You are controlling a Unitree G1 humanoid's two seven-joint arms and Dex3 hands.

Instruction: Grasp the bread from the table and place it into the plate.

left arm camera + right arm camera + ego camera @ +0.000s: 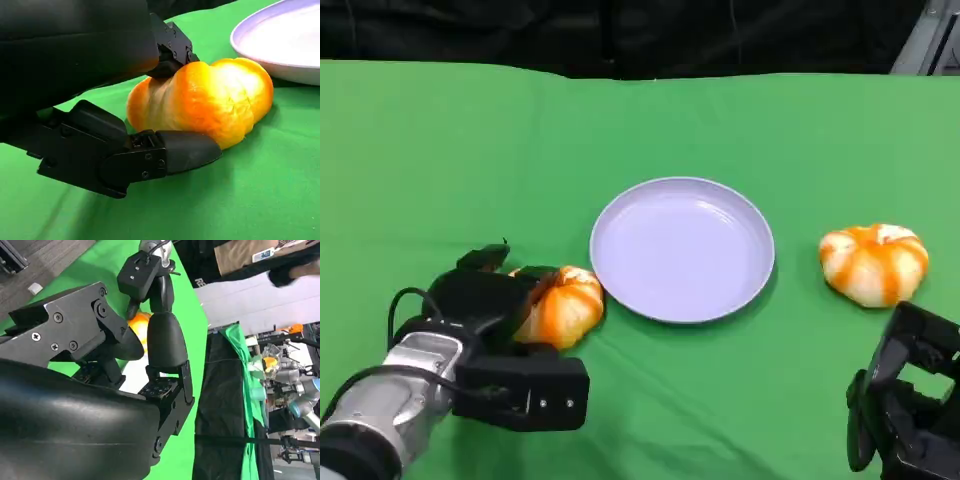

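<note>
An orange-and-white bread roll [565,305] lies on the green cloth just left of the lavender plate [682,248]. My left hand [485,300] is open around it. In the left wrist view one finger reaches over the roll [210,100] from above and another finger [185,150] lies along its near side, with the plate's rim [285,40] just beyond. The roll still rests on the cloth. My right hand [905,410] hovers at the near right, holding nothing, its fingers [165,340] apart.
A second orange-and-white roll [873,262] lies right of the plate, just beyond my right hand. The green cloth [440,160] stretches bare to the far edge, where a dark curtain hangs.
</note>
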